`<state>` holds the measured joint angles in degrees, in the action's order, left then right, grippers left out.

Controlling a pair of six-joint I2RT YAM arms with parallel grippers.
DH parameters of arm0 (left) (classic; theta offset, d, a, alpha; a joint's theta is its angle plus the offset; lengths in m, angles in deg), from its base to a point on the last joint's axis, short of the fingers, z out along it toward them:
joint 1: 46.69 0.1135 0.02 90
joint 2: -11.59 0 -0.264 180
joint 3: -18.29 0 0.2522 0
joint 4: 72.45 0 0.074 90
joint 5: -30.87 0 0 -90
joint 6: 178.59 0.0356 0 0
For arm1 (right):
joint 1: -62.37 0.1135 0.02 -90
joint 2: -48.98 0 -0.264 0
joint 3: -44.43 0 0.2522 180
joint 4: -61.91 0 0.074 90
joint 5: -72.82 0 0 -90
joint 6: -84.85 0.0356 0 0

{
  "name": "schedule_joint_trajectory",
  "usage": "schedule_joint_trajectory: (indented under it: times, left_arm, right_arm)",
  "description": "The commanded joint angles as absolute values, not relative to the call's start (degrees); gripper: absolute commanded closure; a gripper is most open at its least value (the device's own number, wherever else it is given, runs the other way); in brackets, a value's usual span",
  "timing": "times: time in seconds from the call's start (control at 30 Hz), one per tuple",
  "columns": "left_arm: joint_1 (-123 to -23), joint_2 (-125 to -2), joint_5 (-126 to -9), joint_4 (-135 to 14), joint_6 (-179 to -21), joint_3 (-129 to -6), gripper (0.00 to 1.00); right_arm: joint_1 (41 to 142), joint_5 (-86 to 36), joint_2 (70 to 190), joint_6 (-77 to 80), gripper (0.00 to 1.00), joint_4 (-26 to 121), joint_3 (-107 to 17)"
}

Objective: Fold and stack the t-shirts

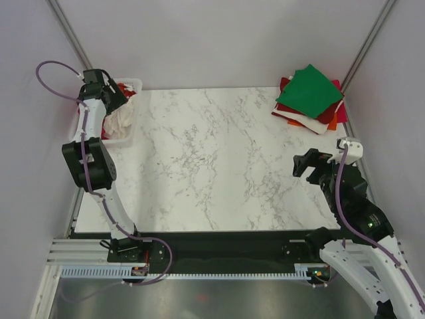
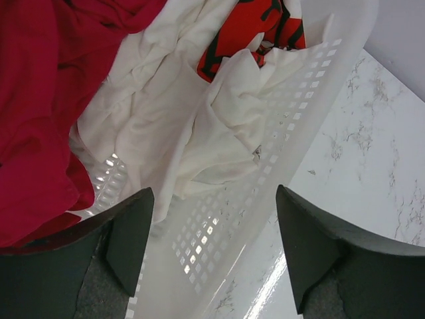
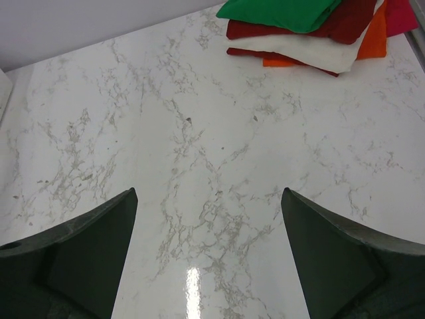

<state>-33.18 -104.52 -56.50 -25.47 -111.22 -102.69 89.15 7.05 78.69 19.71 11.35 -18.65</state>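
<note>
A stack of folded t-shirts [image 1: 311,100] lies at the table's far right corner, a green one [image 1: 309,90] on top, with dark-red, white and orange ones under it; the stack also shows in the right wrist view [image 3: 312,30]. In the basket [image 2: 299,113] lie a crumpled cream-white t-shirt [image 2: 179,119] with a red logo patch [image 2: 249,26] and a red t-shirt [image 2: 46,100]. My left gripper [image 2: 212,249] is open and empty, hovering over the basket's rim. My right gripper [image 3: 209,256] is open and empty above bare table at the right [image 1: 307,163].
The white lattice basket [image 1: 126,136] stands at the table's far left edge. The marble table [image 1: 212,159] stretches between basket and stack. A black strip runs along the near edge, and metal poles stand at the back corners.
</note>
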Motion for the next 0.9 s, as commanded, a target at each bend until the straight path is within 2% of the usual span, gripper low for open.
schedule_joint_trajectory:
  times: [0.0,0.37,0.53,0.8,0.87]
  left_arm:
    - [-33.34,-106.71,-58.25,-27.40,-111.09,-104.54,0.19]
    - [-33.42,-108.90,-55.36,-28.45,-112.14,-101.11,0.30]
    - [-33.42,-109.87,-52.80,-28.54,-112.14,-99.71,0.44]
    - [-33.42,-110.84,-49.99,-28.63,-112.85,-97.77,0.46]
    - [-33.42,-111.45,-50.16,-28.72,-112.93,-98.03,0.56]
  right_arm:
    - [89.26,6.20,76.32,18.49,0.02,14.05,-18.20]
    - [89.44,6.55,77.72,18.76,0.02,13.70,-18.29]
    - [89.44,6.81,78.07,18.85,0.02,13.52,-18.37]
    - [89.44,7.17,78.16,18.93,0.02,13.43,-18.37]
    - [89.44,7.34,78.33,18.93,0.02,13.43,-18.37]
